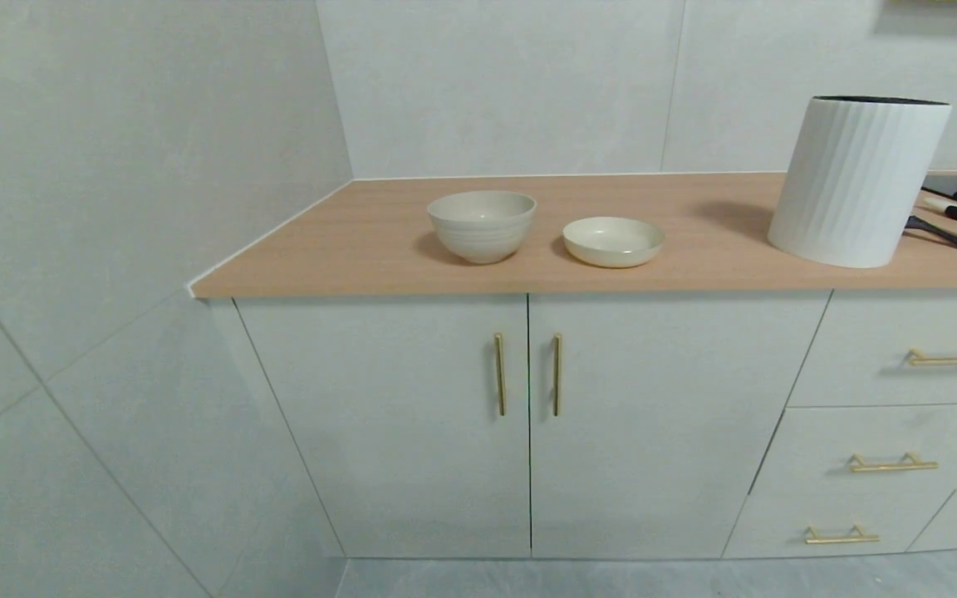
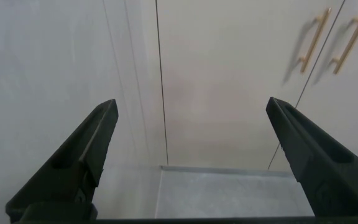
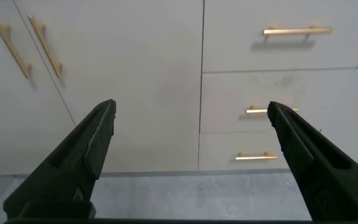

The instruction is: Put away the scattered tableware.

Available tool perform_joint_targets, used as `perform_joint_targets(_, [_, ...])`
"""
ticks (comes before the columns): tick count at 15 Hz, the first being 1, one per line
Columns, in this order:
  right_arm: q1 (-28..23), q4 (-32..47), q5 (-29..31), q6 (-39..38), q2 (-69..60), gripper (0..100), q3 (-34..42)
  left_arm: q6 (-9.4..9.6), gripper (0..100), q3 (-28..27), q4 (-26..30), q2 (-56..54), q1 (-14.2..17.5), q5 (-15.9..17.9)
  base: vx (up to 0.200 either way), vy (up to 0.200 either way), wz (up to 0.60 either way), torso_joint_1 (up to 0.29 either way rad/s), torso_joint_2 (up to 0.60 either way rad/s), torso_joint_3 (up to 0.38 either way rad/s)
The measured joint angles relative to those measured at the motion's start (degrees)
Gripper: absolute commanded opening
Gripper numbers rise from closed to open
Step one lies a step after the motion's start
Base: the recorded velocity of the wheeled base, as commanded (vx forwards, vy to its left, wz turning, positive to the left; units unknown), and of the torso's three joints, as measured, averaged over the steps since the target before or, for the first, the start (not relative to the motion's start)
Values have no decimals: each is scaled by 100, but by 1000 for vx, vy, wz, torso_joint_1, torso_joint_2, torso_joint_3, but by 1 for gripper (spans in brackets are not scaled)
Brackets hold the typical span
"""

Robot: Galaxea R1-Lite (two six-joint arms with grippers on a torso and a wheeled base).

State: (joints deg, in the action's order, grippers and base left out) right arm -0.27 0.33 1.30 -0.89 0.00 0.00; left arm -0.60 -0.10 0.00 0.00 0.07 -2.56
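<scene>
On the wooden table (image 1: 719,241) two pieces of tableware stand side by side, near each other but not touching: a deep bowl (image 1: 481,224) on the left and a shallow dish (image 1: 613,241) on the right. Both are upright and sit near the front edge. Further right stands a white ribbed container (image 1: 856,183), and beyond it lie some utensils (image 1: 956,228).

The left gripper (image 2: 191,107) and the right gripper (image 3: 191,107) are both low, in front of the cabinet. Their jaws stand wide apart and hold nothing. The left one faces the closed cabinet doors (image 1: 412,415); the right one faces the door and the drawers (image 1: 902,349) beside it.

Nothing is put away yet, in my judgement.

Several things can go wrong from here. The grippers are below the table top, so an arm that rises too close can strike the table's front edge. The bowl and the dish look glazed and smooth, so jaws closing on a rim can slip, or push one piece against the other. If the cabinet must be opened, the two golden handles (image 1: 528,374) are just beside each other, and wide jaws can catch both.
</scene>
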Motion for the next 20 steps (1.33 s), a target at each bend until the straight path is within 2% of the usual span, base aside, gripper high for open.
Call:
perform_joint_targets(5, [0, 0, 2, -1, 0, 100, 0, 0, 100, 2, 13, 0, 0, -1, 0, 0, 0, -120, 414, 292])
perform_joint_targets(12, [0, 0, 2, 0, 0, 100, 0, 2, 100, 0, 0, 0, 0, 0, 0, 0, 0, -10, 42, 28])
perform_joint_targets(18, [0, 2, 0, 0, 0, 100, 0, 0, 100, 0, 0, 0, 0, 0, 200, 0, 0, -3, 4, 1])
perform_joint_targets(20, [0, 0, -2, 0, 0, 100, 0, 0, 100, 0, 0, 0, 0, 2, 0, 0, 0, 0, 0, 0])
